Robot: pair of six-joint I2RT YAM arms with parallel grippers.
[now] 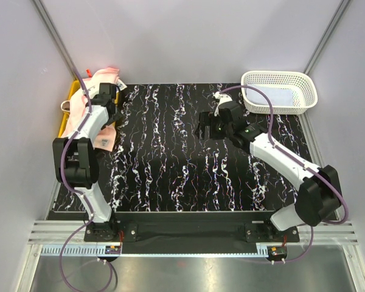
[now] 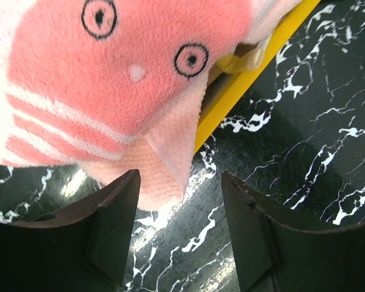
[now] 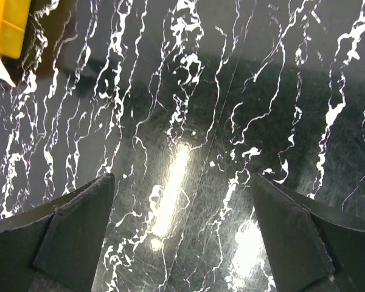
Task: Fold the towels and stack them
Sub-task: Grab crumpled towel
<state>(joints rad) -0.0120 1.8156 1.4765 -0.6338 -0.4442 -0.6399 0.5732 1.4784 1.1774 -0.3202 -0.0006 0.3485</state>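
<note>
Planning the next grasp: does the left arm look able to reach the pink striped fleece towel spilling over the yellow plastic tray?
Probably yes: the left hand stands open right before the hanging corner of the pink striped fleece towel, with nothing in between.

white basket (image 1: 280, 109): far right | yellow tray (image 1: 61, 126): far left | marbled table (image 1: 170, 158)

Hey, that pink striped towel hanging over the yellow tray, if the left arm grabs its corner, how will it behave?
Probably floppy: the pink striped towel drapes limply over the edge of the yellow tray onto the table. Its fleecy pile should grip well rather than slip. Lifted by one corner, it would likely hang and drag.
</note>
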